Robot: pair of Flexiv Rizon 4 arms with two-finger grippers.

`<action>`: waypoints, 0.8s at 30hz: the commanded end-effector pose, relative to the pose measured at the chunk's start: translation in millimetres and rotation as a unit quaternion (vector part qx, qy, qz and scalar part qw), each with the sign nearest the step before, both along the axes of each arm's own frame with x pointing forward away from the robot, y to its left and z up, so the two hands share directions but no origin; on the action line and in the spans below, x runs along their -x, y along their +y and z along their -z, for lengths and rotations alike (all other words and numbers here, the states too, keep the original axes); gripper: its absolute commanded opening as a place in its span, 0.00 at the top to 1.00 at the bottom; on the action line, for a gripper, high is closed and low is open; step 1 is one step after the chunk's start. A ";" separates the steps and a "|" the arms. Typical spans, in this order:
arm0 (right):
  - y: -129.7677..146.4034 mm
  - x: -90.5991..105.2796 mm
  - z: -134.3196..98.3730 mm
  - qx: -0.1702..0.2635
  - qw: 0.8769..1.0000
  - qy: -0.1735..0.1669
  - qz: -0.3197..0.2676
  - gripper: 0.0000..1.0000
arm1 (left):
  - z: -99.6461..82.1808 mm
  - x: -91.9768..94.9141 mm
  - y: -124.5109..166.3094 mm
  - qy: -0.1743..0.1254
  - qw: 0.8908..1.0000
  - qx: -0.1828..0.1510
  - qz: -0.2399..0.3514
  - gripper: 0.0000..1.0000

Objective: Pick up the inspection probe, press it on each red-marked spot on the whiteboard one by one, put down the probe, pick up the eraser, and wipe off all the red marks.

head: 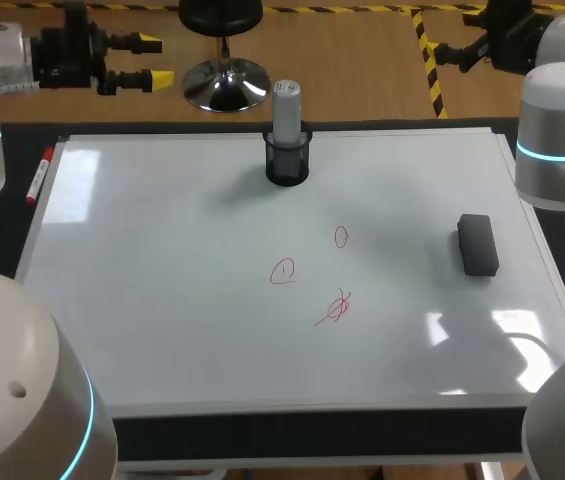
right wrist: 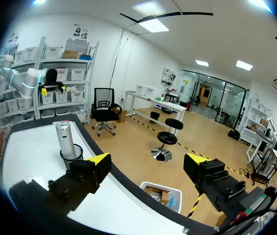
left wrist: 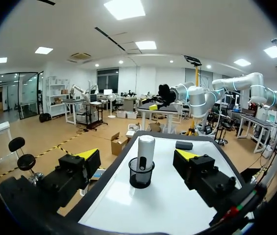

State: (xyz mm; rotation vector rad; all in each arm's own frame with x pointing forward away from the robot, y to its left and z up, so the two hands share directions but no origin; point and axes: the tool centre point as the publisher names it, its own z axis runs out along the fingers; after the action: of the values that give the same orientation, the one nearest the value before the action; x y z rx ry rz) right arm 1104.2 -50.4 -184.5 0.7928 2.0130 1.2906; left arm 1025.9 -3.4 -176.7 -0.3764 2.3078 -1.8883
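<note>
The inspection probe (head: 286, 104), a grey-white cylinder, stands upright in a black mesh cup (head: 287, 160) at the far middle of the whiteboard (head: 162, 290). Three red marks are drawn near the centre: a small oval (head: 341, 236), a circle (head: 282, 271) and a scribble (head: 336, 307). The dark eraser (head: 478, 244) lies flat on the board's right side. My left gripper (head: 157, 60) hangs open beyond the far left corner, and in its wrist view the gripper (left wrist: 138, 156) points at the probe (left wrist: 145, 149) from a distance. My right gripper (right wrist: 148, 159) is open past the far right corner, the probe (right wrist: 64, 139) off to its side.
A red marker pen (head: 38, 175) lies beside the whiteboard's left edge. The board's raised frame (head: 312, 408) runs along the near side. My arms' bases stand at the near left and right corners.
</note>
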 end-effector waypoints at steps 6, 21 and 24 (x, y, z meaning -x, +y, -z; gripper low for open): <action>0.0 0.0 0.0 0.000 1.000 0.000 0.000 0.00 | 10.0 -15.4 -6.9 0.002 0.999 0.003 0.053 0.00; 0.0 0.0 0.0 0.000 1.000 0.000 0.000 0.00 | 21.5 -14.0 -25.2 0.004 0.996 0.014 0.090 0.00; 0.0 0.0 0.0 0.000 1.000 0.000 0.000 0.00 | 25.1 -17.0 -29.4 0.000 0.996 0.013 0.091 0.00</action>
State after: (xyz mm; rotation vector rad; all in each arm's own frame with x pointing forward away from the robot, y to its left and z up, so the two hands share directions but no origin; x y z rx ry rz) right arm 1104.2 -50.3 -184.5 0.7928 2.0130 1.2907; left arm 1035.0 -29.6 -196.4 -0.1981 2.3877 -1.9802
